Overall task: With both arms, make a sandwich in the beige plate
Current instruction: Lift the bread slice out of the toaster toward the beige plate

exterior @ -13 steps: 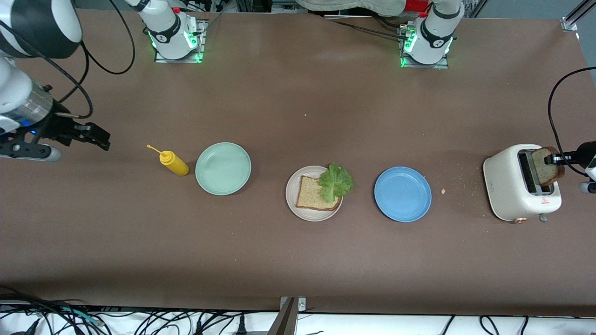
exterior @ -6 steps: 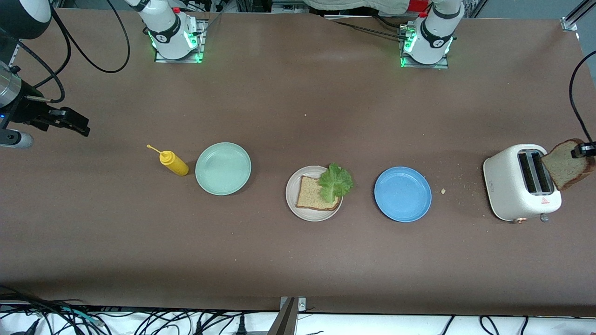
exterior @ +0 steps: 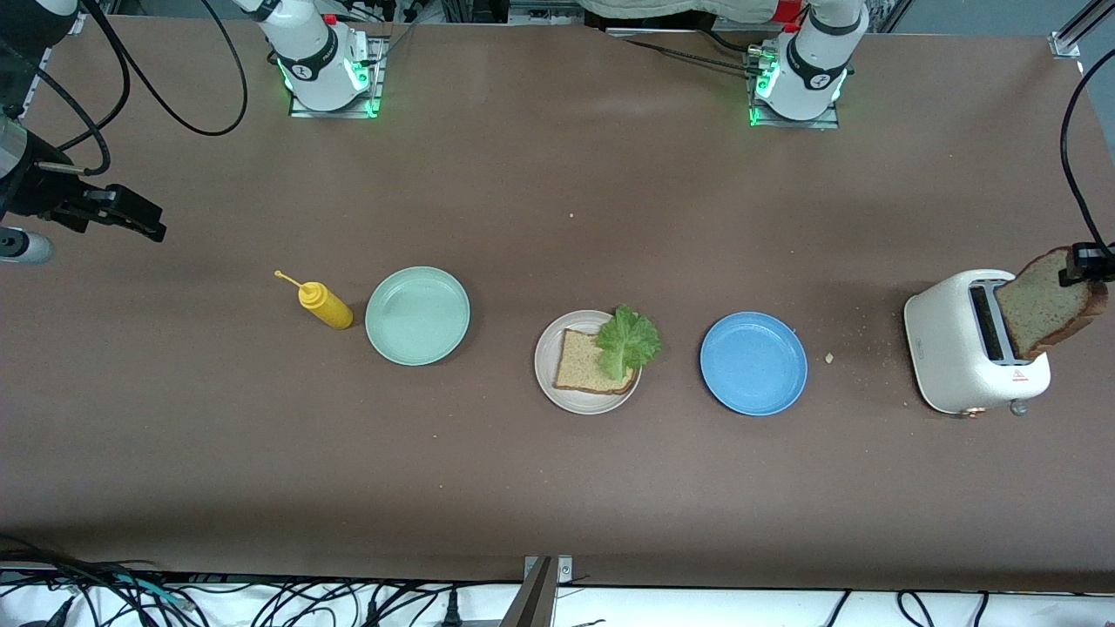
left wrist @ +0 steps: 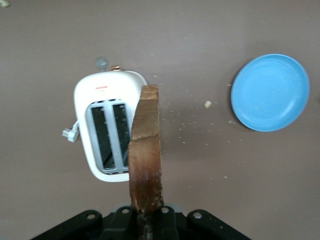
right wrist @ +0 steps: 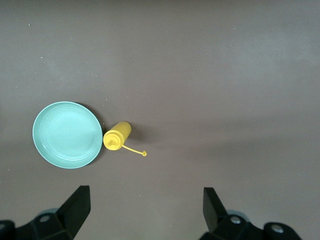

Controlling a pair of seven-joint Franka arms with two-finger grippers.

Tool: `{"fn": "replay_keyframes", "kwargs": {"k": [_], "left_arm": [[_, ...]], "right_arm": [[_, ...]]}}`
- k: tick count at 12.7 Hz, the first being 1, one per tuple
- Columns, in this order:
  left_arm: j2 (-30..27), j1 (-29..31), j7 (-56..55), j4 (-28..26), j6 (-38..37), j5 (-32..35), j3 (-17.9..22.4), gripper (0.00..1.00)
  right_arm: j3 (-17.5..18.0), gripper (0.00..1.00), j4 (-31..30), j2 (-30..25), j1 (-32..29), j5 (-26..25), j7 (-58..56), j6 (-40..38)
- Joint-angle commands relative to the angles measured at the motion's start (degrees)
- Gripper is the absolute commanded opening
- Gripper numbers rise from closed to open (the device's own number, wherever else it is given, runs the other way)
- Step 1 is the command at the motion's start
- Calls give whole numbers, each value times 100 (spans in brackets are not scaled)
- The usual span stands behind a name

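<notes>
The right pincer (exterior: 144,225) hangs with its fingers spread wide and empty above the table (exterior: 523,488) at the right arm's end. Next come a yellow squeeze bottle (exterior: 324,304) and, just beside it, a mint green plate (exterior: 417,315). At the middle sits the beige plate (exterior: 557,394), holding one bread slice (exterior: 582,364) with a lettuce leaf (exterior: 629,340) overlapping its edge. Then a blue plate (exterior: 753,363). At the left arm's end, the left pincer (exterior: 1084,259) is clenched on a second bread slice (exterior: 1045,303), held over the white toaster (exterior: 954,348).
</notes>
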Motion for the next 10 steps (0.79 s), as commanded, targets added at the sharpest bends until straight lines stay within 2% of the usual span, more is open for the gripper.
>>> {"fn": "replay_keyframes", "kwargs": {"k": [1,5,10], "left_arm": [[41,33,-105,142,-401,-71,-543,0],[128,-1,-378,-59,-728,-1607,-606,0],[707,-537,-466,-157,-589,-3075,-598,0]], "right_arm": [[-66,100,56,-117,54,123,-73,-183],[-338,100,65,-108,281,132,-134,-174],[-304,100,56,-64,309,140,-178,-130]]}}
